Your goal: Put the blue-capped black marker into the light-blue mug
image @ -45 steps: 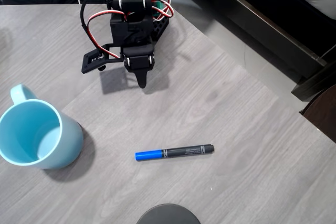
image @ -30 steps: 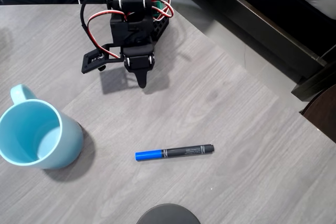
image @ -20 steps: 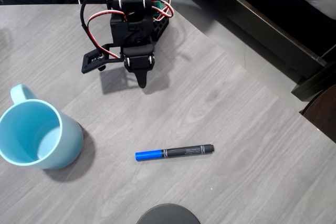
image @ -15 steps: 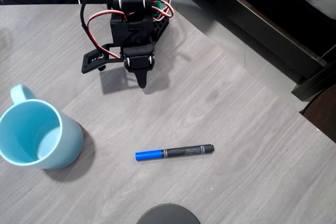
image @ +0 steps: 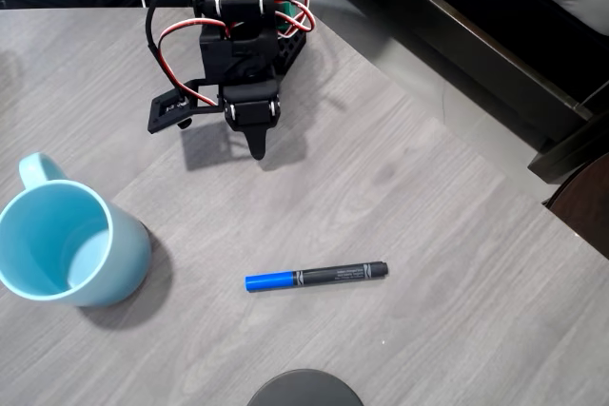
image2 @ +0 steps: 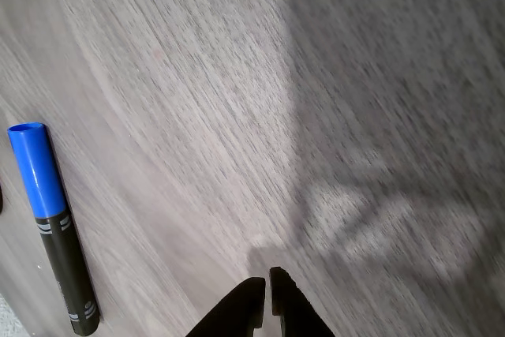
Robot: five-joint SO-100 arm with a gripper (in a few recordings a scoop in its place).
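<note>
Nothing has moved since the earlier frames: my gripper [image: 255, 147] hangs closed and empty over the grey table [image: 428, 263]. One blue-capped black marker [image: 316, 277] lies flat, well apart from one light-blue mug [image: 68, 244].

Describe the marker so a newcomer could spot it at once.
Start from the grey wood-grain table: the light-blue mug stands at its left in the overhead view. Right of the mug, apart from it, lies the blue-capped black marker, flat, its cap toward the mug, the table's one slim thing.
</note>
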